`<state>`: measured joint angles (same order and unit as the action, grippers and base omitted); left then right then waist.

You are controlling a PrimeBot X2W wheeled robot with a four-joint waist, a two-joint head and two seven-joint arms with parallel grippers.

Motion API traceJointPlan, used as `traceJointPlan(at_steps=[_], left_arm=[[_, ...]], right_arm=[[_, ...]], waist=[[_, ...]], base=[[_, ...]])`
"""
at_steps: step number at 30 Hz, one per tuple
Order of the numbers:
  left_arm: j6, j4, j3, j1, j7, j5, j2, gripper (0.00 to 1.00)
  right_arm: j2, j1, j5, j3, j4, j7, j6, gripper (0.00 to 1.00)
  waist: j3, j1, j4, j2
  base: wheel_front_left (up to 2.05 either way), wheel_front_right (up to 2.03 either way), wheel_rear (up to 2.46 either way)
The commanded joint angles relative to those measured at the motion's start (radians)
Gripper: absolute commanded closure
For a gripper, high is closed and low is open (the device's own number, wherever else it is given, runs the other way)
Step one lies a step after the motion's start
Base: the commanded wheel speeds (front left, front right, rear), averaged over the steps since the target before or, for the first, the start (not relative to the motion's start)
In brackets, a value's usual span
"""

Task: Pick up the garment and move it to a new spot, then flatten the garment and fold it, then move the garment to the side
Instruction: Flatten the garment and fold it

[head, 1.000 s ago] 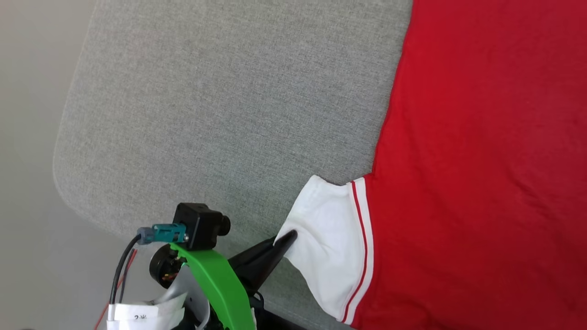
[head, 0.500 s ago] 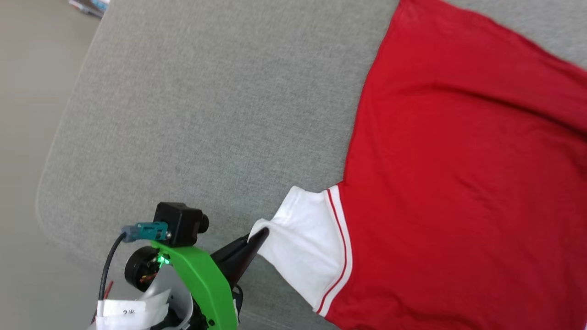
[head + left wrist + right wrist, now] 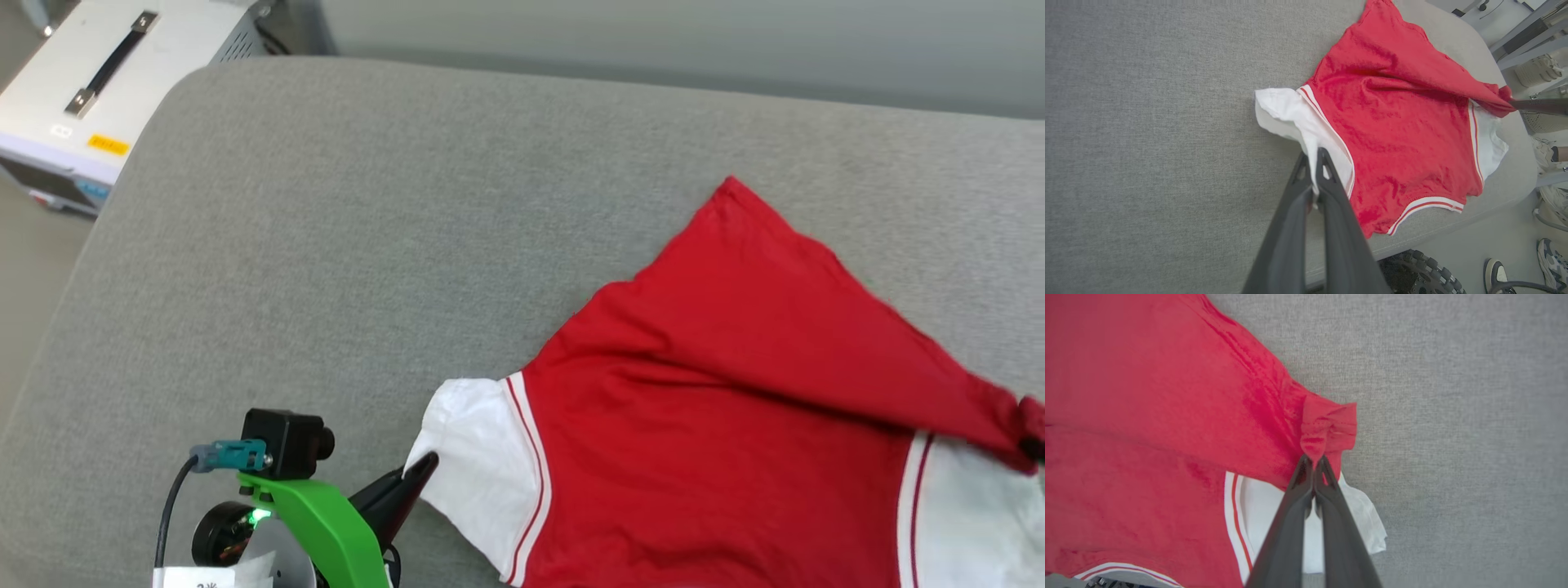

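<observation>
1. Grey fabric cushion is the work surface; white case with a black handle sits off its far-left corner; shoes and a wheel are on the floor past its edge.
2. Garment lies on the cushion's right half, neck trim toward the near edge; not flat; the red body is doubled over on a diagonal, with one hem tip pointing away from the robot.
3. Left fingers are together, clamped on the edge of the left sleeve; they sit low at the garment's near-left end.
4. Right fingers are together, pinching a bunched red hem corner; that corner is held over the right sleeve, with the cloth drawn taut from it back to the far hem tip.
5. Key relation: the garment spans between the two grips; from the left fingers it runs off to the right, from the right fingers off to the left; long axis is sleeve to sleeve, left-right across the cushion; each arm is nearer its own sleeve.
6. Judgement: reads as the fold stage, fold under way; the next move likely turns on the right arm carrying the hem corner on toward the robot and letting go to lay the fold down, with the left grip as anchor.
7. Risk, as a guess: both pinches are thin, so cloth could slip; the neck edge is near the cushion's front and could slide off.
</observation>
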<state>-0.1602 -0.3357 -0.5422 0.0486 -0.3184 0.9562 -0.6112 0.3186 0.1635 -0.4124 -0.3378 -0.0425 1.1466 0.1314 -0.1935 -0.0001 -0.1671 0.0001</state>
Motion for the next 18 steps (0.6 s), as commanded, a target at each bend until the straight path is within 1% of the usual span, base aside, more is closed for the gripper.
traceJointPlan(at_steps=[1, 6, 12, 17, 18], left_arm=[[-0.004, 0.002, 0.003, -0.012, 0.006, 0.001, -0.006, 1.00], [-0.002, 0.010, -0.002, -0.020, 0.021, -0.001, 0.004, 1.00], [-0.001, 0.019, -0.001, -0.030, 0.037, 0.001, 0.011, 1.00], [0.000, 0.020, -0.005, -0.029, 0.040, 0.001, 0.016, 1.00], [0.000, 0.020, -0.005, -0.028, 0.040, 0.001, 0.016, 1.00]], right_arm=[[-0.022, -0.043, -0.009, -0.014, -0.025, 0.005, -0.001, 1.00], [-0.095, -0.180, -0.007, -0.063, -0.094, -0.012, -0.001, 1.00], [-0.160, -0.286, -0.014, -0.085, -0.099, -0.052, -0.001, 1.00], [-0.160, -0.295, -0.013, -0.075, -0.078, -0.081, -0.001, 1.00], [-0.152, -0.289, -0.013, -0.068, -0.079, -0.092, -0.001, 0.68]], waist=[[0.064, 0.0001, 0.060, -0.0001], [0.080, 0.0001, 0.069, -0.0001], [0.086, 0.0001, 0.076, -0.0001], [0.086, 0.0001, 0.078, -0.0001], [0.084, 0.0001, 0.077, -0.0001]], base=[[0.00, 0.00, 0.00], [0.00, 0.00, 0.00], [0.00, 0.00, 0.00], [0.00, 0.00, 0.00], [0.00, 0.00, 0.00]])
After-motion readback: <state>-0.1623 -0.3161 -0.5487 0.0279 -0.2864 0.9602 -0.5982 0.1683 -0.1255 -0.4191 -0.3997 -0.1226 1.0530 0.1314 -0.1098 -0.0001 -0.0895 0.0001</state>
